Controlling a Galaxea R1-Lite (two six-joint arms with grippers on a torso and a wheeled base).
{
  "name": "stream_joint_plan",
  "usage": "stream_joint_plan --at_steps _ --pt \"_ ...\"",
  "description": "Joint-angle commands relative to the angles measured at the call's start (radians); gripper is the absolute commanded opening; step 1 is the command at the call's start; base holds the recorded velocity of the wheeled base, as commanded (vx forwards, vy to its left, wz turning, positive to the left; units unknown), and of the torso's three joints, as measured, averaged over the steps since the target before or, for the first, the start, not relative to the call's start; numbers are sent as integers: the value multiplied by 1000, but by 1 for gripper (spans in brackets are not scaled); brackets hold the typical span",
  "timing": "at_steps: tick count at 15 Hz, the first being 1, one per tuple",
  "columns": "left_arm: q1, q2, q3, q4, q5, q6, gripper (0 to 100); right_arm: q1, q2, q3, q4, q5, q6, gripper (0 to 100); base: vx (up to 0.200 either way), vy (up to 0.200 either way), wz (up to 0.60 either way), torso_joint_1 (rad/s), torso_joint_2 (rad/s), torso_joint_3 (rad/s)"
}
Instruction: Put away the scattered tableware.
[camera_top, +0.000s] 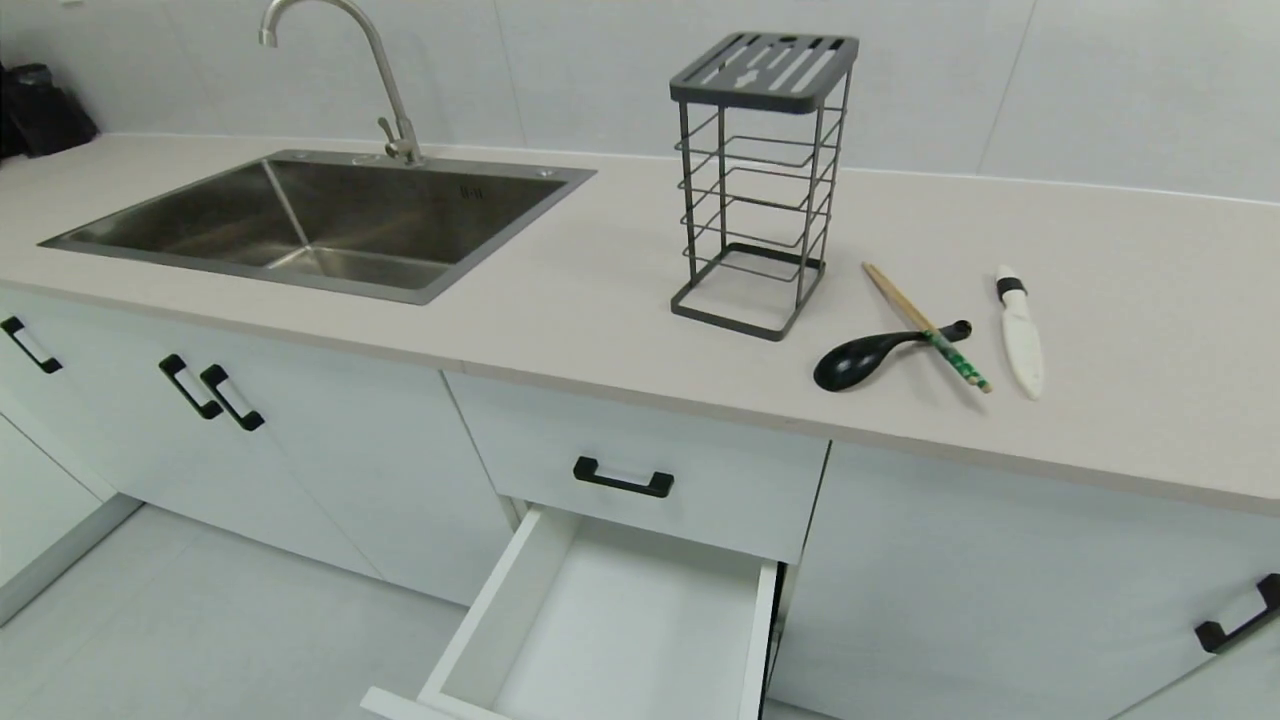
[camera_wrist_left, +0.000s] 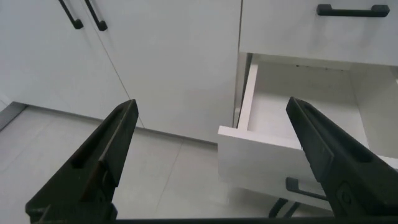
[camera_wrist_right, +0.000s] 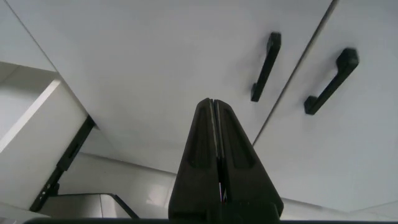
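On the counter to the right of a dark wire rack (camera_top: 762, 185) lie three utensils: a black spoon (camera_top: 870, 356), a pair of wooden chopsticks (camera_top: 925, 325) with green ends resting across its handle, and a white knife (camera_top: 1020, 330) with a black band. Below the counter a white drawer (camera_top: 600, 625) stands pulled out with nothing in it; it also appears as the drawer (camera_wrist_left: 298, 124) in the left wrist view. My left gripper (camera_wrist_left: 211, 134) is open, down in front of the cabinets beside that drawer. My right gripper (camera_wrist_right: 214, 115) is shut with nothing in it, facing cabinet doors with black handles (camera_wrist_right: 266, 65).
A steel sink (camera_top: 320, 220) with a tall tap (camera_top: 385, 90) is set in the counter at the left. Cabinet doors with black handles (camera_top: 210, 390) run under the counter. A shut drawer (camera_top: 625, 478) sits above the open one. Grey floor (camera_top: 150, 620) lies below.
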Motion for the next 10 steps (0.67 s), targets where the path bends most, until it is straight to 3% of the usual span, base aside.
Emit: stream_joint_plan --at_steps 1,3,6,10 --pt "0 0 0 0 1 -1 100 0 0 0 0 1 0 0 0 0 0 46 -486 -222" --pt "0 0 0 0 1 -1 100 0 0 0 0 1 0 0 0 0 0 215 -491 -210" --pt "0 0 0 0 1 -2 100 0 0 0 0 1 0 0 0 0 0 406 -484 -237" --pt "0 0 0 0 1 -4 100 0 0 0 0 1 1 0 0 0 0 288 -518 -245"
